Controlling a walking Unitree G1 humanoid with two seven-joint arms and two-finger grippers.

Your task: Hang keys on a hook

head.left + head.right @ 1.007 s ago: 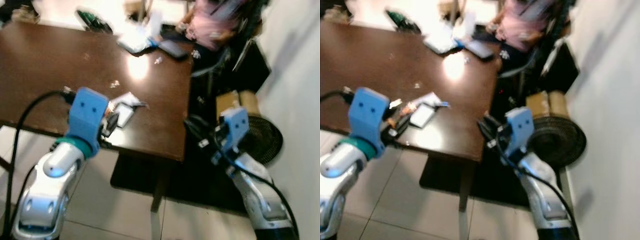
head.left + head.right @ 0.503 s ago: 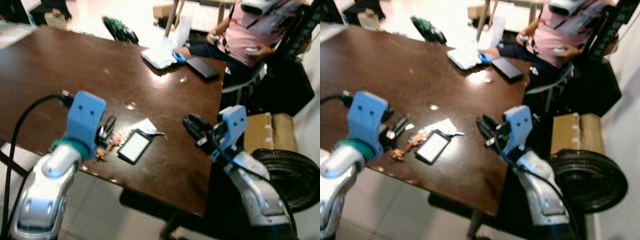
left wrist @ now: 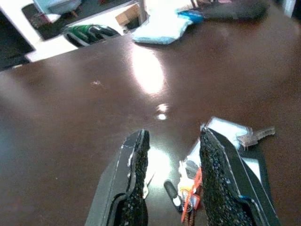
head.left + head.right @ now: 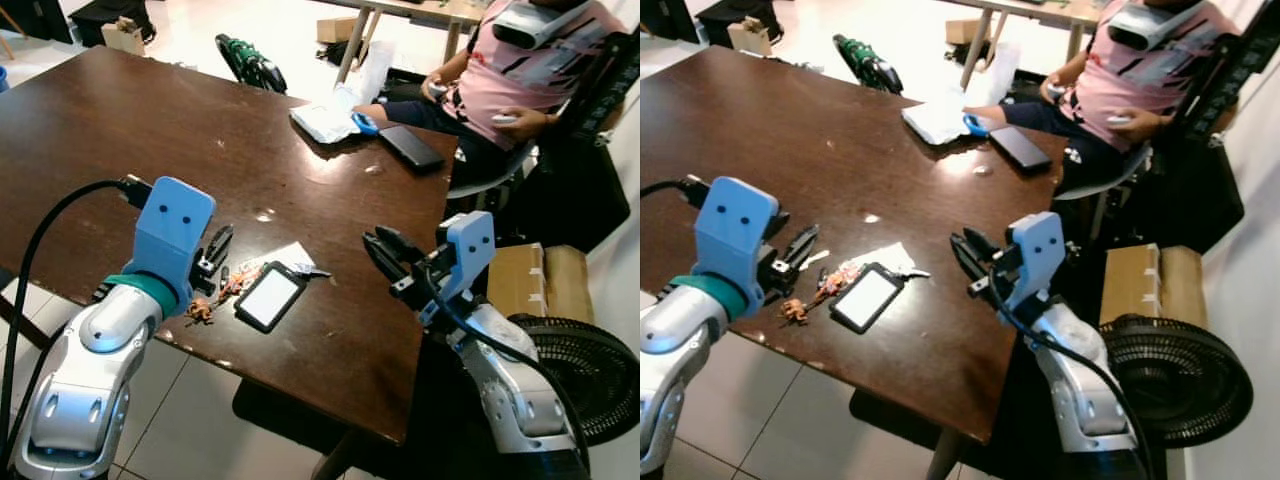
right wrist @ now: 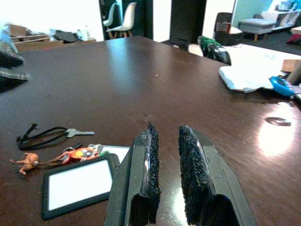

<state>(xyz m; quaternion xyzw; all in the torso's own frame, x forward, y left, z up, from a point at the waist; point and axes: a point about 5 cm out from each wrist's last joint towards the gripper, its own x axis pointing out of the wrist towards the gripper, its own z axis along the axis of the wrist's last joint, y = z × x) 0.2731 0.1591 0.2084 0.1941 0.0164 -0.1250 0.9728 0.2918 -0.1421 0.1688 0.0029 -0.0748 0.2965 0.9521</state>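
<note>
The keys [image 4: 228, 283], a bunch with orange and red charms, lie on the dark brown table [image 4: 120, 130] near its front edge. Beside them is a black card holder [image 4: 268, 297] with a white card and a single key. My left gripper [image 4: 215, 255] hangs open well above the table, with the keys [image 3: 188, 188] under its fingers and nothing held. My right gripper [image 4: 385, 248] hovers over the table's right part, a hand's width right of the card holder [image 5: 77, 183]. Its fingers stand slightly apart, with nothing between them. A separate key on a black cord [image 5: 51, 135] lies beyond the bunch.
A person in a pink shirt [image 4: 530, 70] sits at the table's far right corner. A black phone [image 4: 410, 147], a white and blue cloth [image 4: 330, 120] and a green-black object [image 4: 250, 65] lie at the far edge. A cardboard box [image 4: 530, 280] and a black fan [image 4: 590, 370] stand on the floor at right.
The whole view has shifted and sharpened as the camera moved, bringing more of the table into sight. My right gripper, earlier beyond the table's right edge, is now above the tabletop.
</note>
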